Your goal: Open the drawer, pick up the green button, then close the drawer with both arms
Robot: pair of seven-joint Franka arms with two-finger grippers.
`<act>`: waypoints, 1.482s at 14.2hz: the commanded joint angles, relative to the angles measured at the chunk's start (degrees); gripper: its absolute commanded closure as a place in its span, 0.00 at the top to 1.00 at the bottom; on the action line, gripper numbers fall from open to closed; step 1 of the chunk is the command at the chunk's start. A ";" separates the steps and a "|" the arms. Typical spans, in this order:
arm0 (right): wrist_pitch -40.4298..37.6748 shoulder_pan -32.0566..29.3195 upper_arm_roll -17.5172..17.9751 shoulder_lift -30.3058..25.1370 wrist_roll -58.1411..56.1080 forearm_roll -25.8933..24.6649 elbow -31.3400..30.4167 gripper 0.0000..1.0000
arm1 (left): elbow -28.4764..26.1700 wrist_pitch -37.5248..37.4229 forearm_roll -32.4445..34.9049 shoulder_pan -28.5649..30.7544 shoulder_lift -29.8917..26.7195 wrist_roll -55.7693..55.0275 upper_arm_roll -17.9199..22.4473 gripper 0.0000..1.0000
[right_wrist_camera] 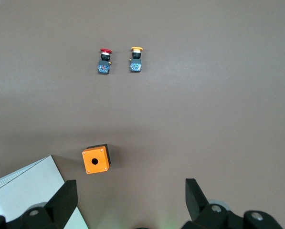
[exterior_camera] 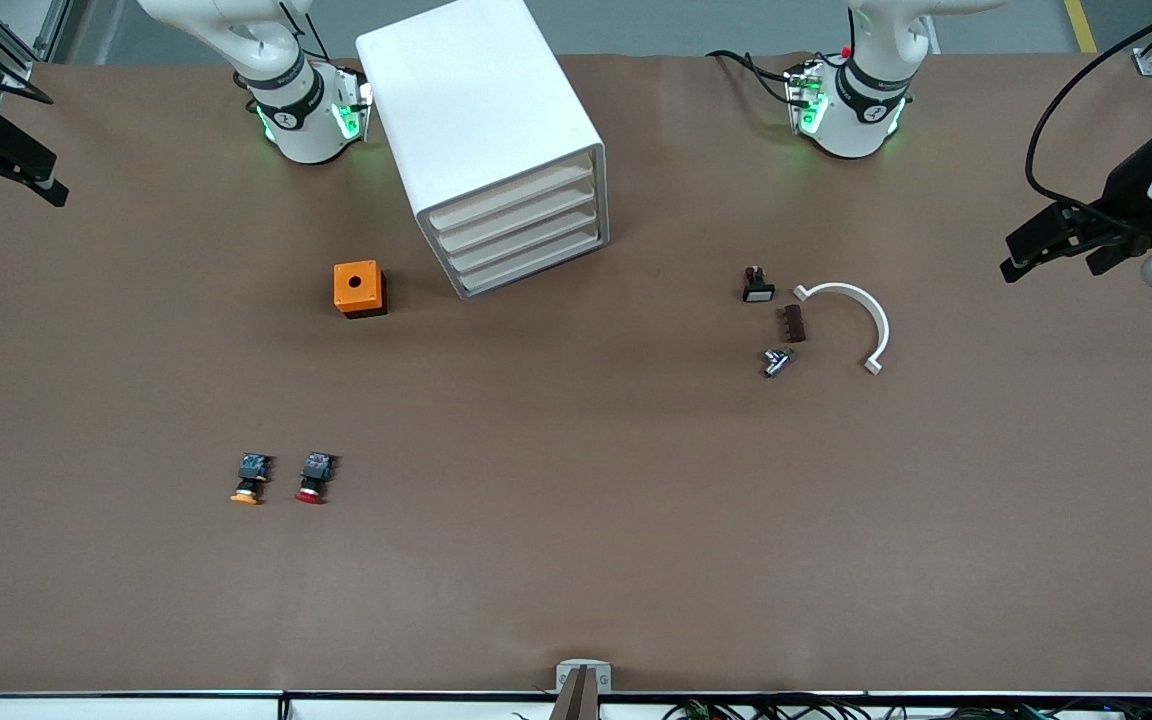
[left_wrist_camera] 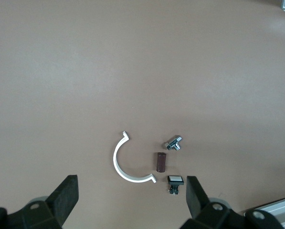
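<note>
Cabinet (exterior_camera: pixel 491 135) upright near right arm's base, all 4 drawers flush shut; lowest drawer (exterior_camera: pixel 534 264) is target. Green button not visible, presumably inside. Drawer front: shallow, rigid, smooth plastic, no handle seen; likely slippery, best hooked under lip, cabinet braced by other arm. Button probably light, hard, small; pinch across black body. Left gripper (left_wrist_camera: pixel 132 202) parted, empty, over curved white bracket (left_wrist_camera: pixel 124 164). Right gripper (right_wrist_camera: pixel 131 202) parted, empty, high over table.
</note>
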 commanded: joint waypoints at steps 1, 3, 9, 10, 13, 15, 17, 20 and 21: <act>0.72 -1.33 0.80 -1.65 0.90 1.20 -1.60 1.00 | 0.45 -1.13 0.87 0.41 -0.28 0.62 -0.30 1.00; 0.72 -1.25 0.80 -1.56 0.81 1.20 -1.60 1.00 | 0.80 -1.13 0.78 0.41 -0.10 0.71 -0.30 0.99; 0.63 -1.16 0.89 -1.56 0.11 1.20 -1.60 1.00 | 0.63 -3.33 0.78 0.50 0.77 0.27 0.23 1.00; 0.63 -1.07 0.89 -1.56 0.11 1.20 -1.60 1.00 | 0.54 -3.41 0.87 0.58 1.21 0.35 0.23 0.99; 0.54 -0.98 0.89 -1.56 0.11 1.20 -1.60 1.00 | 0.89 -3.33 0.78 0.85 4.89 1.06 0.23 0.99; 0.54 -0.98 0.89 -1.48 0.02 1.20 -1.60 1.00 | 0.89 -2.62 0.43 0.85 7.27 1.06 0.23 0.99; 0.54 -0.98 0.89 -1.56 0.02 1.20 -1.60 1.00 | 0.89 -2.45 0.34 0.76 10.25 0.97 0.23 0.99; 0.45 -0.98 0.89 -1.48 0.02 1.20 -1.52 1.00 | 0.89 -2.45 0.08 -0.11 15.26 0.45 -0.04 0.99; 0.45 -0.98 0.89 -1.48 0.02 1.20 -1.52 1.00 | 1.24 -2.45 -0.27 -0.38 17.02 0.27 -0.30 1.00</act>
